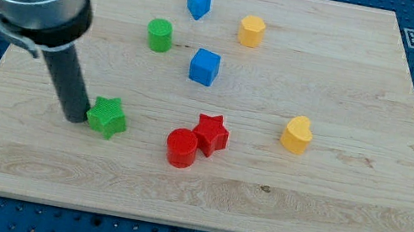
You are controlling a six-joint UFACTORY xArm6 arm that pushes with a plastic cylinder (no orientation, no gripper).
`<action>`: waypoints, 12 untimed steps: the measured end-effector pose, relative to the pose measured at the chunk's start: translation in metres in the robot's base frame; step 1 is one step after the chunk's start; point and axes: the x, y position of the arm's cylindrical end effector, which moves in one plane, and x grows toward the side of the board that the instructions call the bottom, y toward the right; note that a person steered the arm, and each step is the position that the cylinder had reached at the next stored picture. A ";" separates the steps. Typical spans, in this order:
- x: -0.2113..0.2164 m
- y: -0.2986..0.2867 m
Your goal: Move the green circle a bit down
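The green circle (pixel 160 35) stands upright on the wooden board (pixel 329 197) in the view's upper left. My tip (pixel 75 119) is well below it and to its left, touching or nearly touching the left side of a green star (pixel 107 117). The dark rod rises from the tip toward the view's top left into the grey arm.
A blue pentagon-like block (pixel 198 3) and a yellow hexagon (pixel 251 32) lie near the view's top. A blue cube (pixel 204 67) sits right of the green circle. A red circle (pixel 181 147) touches a red star (pixel 211 134). A yellow heart (pixel 297 135) lies right.
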 end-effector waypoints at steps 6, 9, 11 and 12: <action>-0.217 -0.021; -0.211 0.044; -0.184 0.056; -0.169 0.056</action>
